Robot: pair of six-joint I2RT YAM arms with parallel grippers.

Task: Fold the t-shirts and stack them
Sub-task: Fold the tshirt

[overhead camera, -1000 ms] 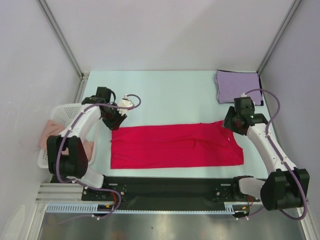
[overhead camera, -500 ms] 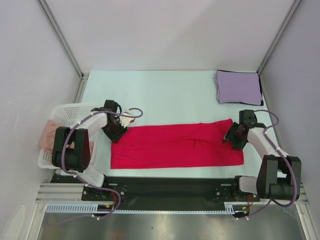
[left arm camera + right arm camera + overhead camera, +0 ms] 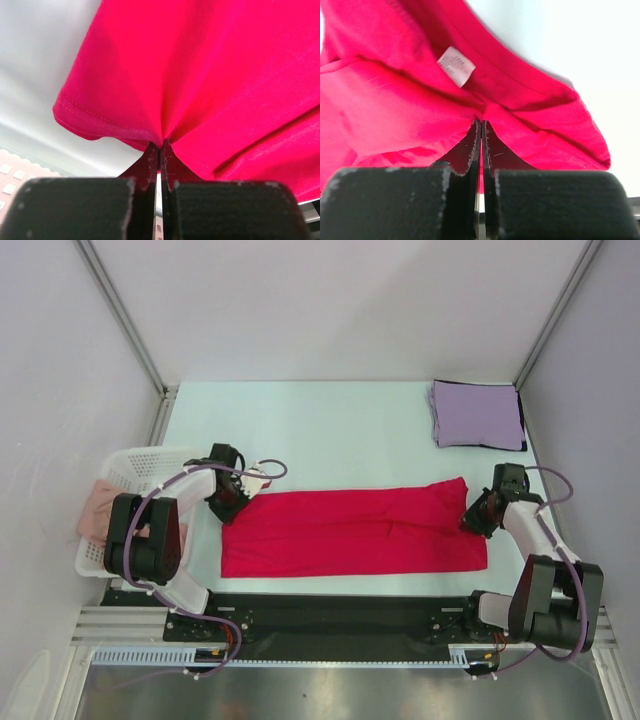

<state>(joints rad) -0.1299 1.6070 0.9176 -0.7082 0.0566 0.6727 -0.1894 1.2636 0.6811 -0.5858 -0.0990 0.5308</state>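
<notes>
A crimson-red t-shirt lies as a long folded band across the near part of the table. My left gripper is shut on its far left corner; in the left wrist view the red cloth puckers into the closed jaws of that gripper. My right gripper is shut on the shirt's right end near the collar, where the red fabric with its white neck label gathers at the gripper. A pale lavender t-shirt lies folded square at the far right corner.
A white mesh basket holding pinkish cloth sits off the table's left edge, close behind my left arm. Grey walls and metal frame posts enclose the table on three sides. A black rail runs along the near edge.
Both grippers have come down to the shirt's two ends and closed on the cloth. The right arm moved slightly toward the near edge, and the shirt's right far corner is about where it was.
</notes>
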